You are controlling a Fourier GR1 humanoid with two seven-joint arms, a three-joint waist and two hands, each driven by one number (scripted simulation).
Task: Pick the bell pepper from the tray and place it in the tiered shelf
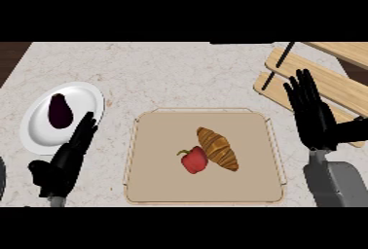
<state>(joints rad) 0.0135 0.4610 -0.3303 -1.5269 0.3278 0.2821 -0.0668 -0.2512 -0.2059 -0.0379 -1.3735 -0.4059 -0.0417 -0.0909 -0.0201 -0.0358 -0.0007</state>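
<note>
You are looking steeply down at a pale speckled table (179,73). In the middle lies a square tan tray (158,185) with a raised rim. On it rests the red bell pepper (194,161), its dark stem pointing up and to the left. Touching the pepper's right side is a golden-brown croissant (218,148), lying at a slant.

To the left of the tray sits a white plate (82,99) carrying a dark purple eggplant (58,111), which lies lengthwise.

Your left robot hand (68,160) shows at the lower left, between the plate and the tray, its fingers straight and reaching up over the plate's lower right rim. It holds nothing.

Your right robot hand (310,114) stands at the right of the tray, fingers straight, slightly spread and pointing up, also holding nothing. It overlaps the light wooden slats of the tiered shelf (345,85), which fills the upper right corner with a thin black upright post.
</note>
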